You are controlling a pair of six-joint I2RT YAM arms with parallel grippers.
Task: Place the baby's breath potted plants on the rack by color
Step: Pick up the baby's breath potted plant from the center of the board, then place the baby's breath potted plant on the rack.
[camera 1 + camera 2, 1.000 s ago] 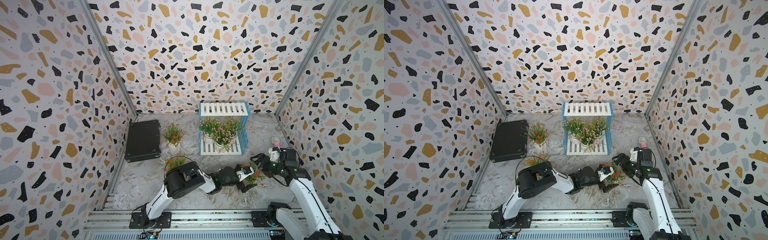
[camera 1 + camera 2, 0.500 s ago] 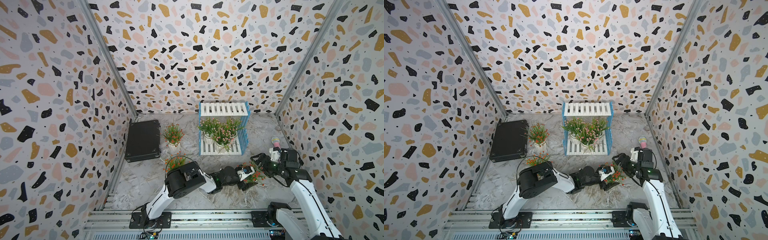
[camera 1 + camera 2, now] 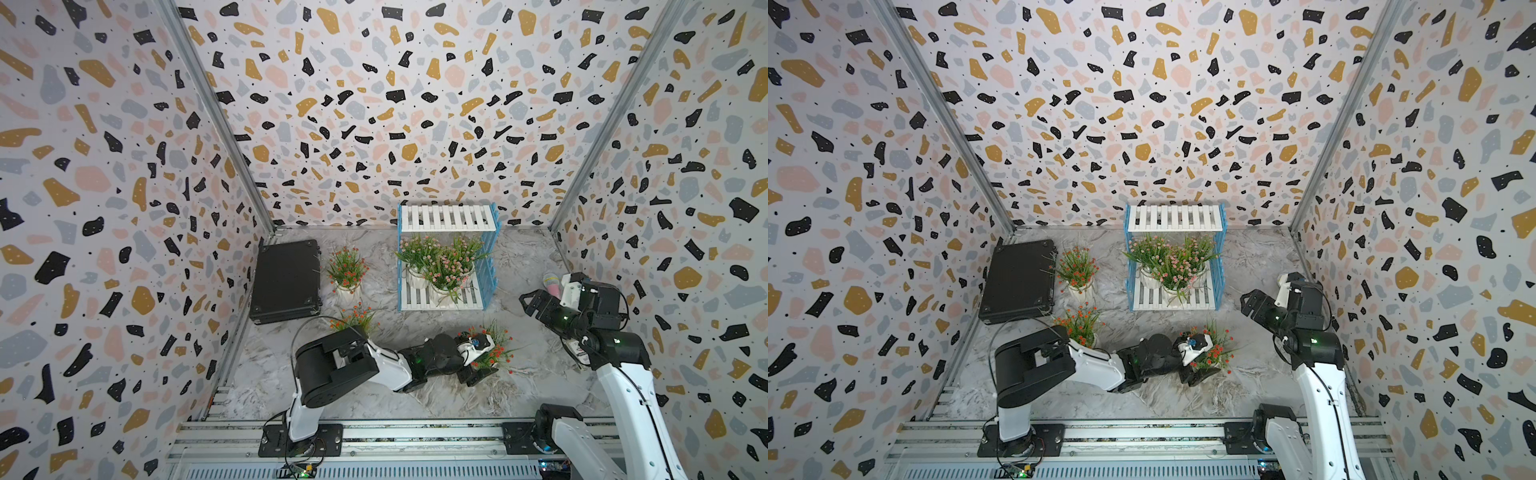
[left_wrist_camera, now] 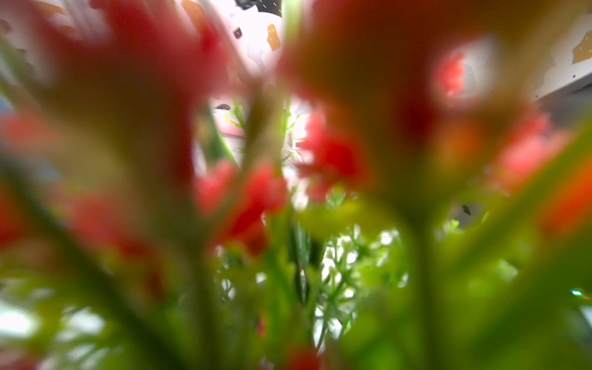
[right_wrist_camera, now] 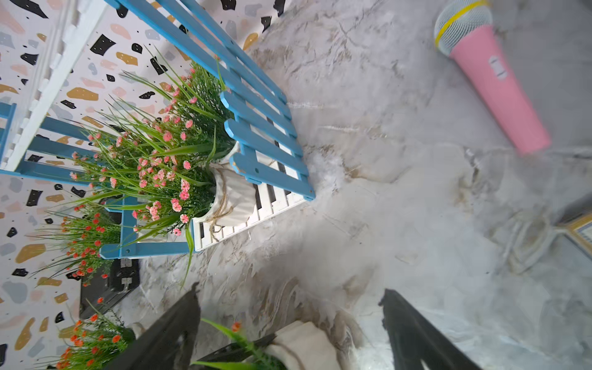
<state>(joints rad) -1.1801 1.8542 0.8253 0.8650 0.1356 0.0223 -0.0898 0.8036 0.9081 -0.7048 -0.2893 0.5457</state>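
Toward worktop's (image 3: 436, 401) front edge, left gripper (image 3: 478, 372) flanks red plant's (image 3: 497, 351) pot (image 5: 304, 342), grip unclear; likely light, rigid, so hold there. Right gripper (image 5: 291, 293) gapes empty.

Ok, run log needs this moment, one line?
left tool: at red-flowered white-potted plant, grip unclear | right tool: open | blue-and-white slatted rack: pink-flowered plants on lower shelf

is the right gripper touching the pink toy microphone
Apart. The right wrist view shows bare marble surface between the right gripper and the pink toy microphone.
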